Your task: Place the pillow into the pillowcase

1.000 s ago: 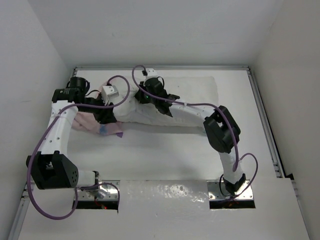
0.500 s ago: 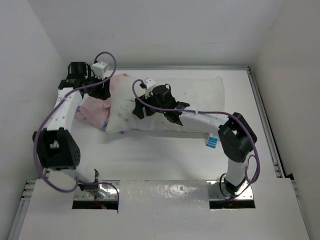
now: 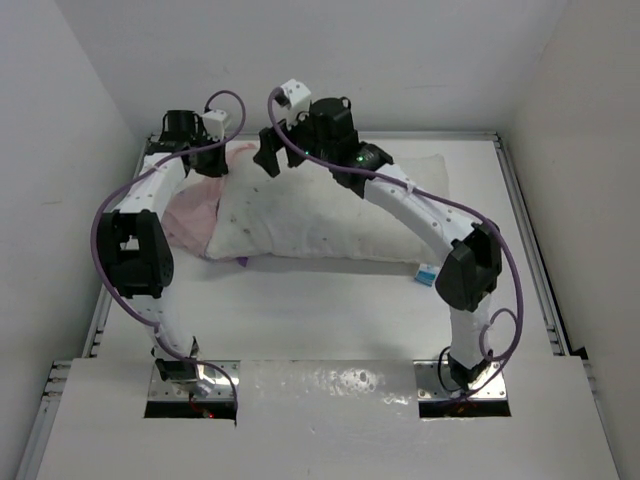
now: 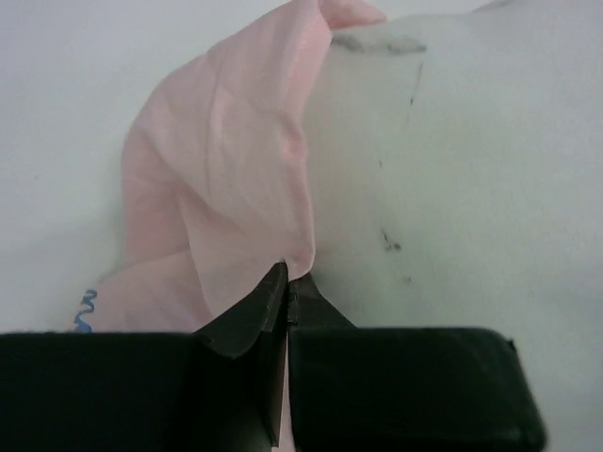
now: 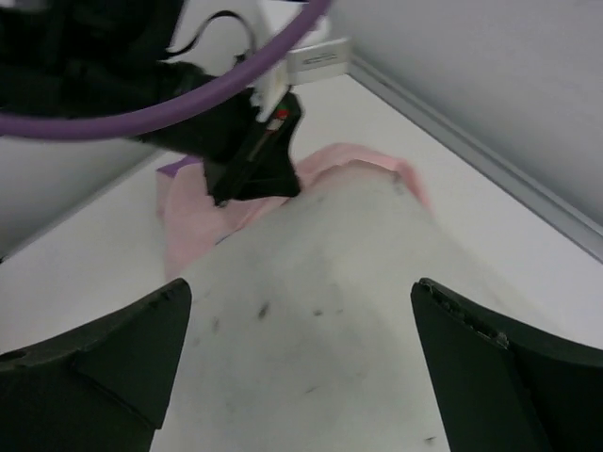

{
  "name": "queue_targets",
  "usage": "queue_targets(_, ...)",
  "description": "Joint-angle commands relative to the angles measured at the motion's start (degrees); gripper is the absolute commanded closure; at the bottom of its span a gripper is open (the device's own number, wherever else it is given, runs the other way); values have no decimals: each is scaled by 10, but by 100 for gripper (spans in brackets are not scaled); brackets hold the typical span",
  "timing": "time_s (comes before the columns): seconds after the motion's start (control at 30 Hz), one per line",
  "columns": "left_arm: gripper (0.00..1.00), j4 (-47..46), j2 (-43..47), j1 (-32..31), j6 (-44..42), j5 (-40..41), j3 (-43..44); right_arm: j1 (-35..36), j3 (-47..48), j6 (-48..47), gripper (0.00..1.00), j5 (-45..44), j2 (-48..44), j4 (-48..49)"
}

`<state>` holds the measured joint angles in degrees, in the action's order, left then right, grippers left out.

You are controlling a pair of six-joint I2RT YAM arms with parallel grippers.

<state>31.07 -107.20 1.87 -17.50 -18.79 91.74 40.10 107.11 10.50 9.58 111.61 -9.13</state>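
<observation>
The white speckled pillow (image 3: 330, 215) lies across the back of the table, a small blue tag (image 3: 425, 275) at its near right corner. At its left end the pink pillowcase (image 3: 192, 215) is bunched, its pale edge drawn up against the pillow's corner. My left gripper (image 3: 212, 165) is at the back left, shut on the pillowcase's edge (image 4: 283, 235) beside the pillow (image 4: 452, 188). My right gripper (image 3: 275, 150) hovers above the pillow's left end (image 5: 349, 311), jaws wide open and holding nothing. The right wrist view also takes in the left gripper (image 5: 254, 169) on the pink pillowcase (image 5: 193, 221).
White walls close in the table on the left, back and right, with a metal rail (image 3: 330, 134) along the back edge. Both arms reach over the back left part. Bare tabletop (image 3: 320, 310) lies in front of the pillow.
My left gripper has moved to the back left and shut on the pillowcase's edge. The right gripper has opened wide, let go of the pillow and risen toward the pillow's back left end.
</observation>
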Motion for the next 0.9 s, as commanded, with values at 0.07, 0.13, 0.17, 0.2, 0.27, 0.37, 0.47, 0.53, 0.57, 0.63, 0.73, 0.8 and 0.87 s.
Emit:
queue_targets(0.07,100,-31,10,-5,-7,-7,15,-38,75,4,1,-19,99,-10)
queue_targets(0.13,100,-37,15,-5,-3,-8,26,-42,100,23,1,-27,143,16)
queue_targets(0.17,100,-33,16,-5,0,-8,36,-42,108,29,1,-27,158,24)
queue_targets(0.2,100,-26,15,-5,2,-10,49,-42,122,35,1,-20,188,41)
queue_targets(0.27,100,-1,10,-5,0,-25,92,-42,142,53,1,-4,216,47)
queue_targets(0.37,100,33,8,-8,-8,-61,132,-42,140,61,2,26,252,38)
queue_targets(0.47,100,63,10,-22,-29,-86,142,-41,89,57,23,52,244,22)
queue_targets(0.53,100,77,11,-41,-59,-102,141,-39,64,54,48,91,218,25)
queue_targets(0.57,100,86,12,-46,-64,-102,140,-36,53,56,75,105,207,31)
queue_targets(0.63,100,87,13,-52,-68,-106,134,-27,10,55,92,130,165,57)
queue_targets(0.73,100,87,16,-53,-68,-91,135,-3,-70,43,100,139,107,131)
queue_targets(0.8,100,87,19,-53,-74,-86,141,16,-134,41,100,145,49,202)
queue_targets(0.87,100,92,24,-54,-77,-92,143,27,-171,43,100,145,19,247)
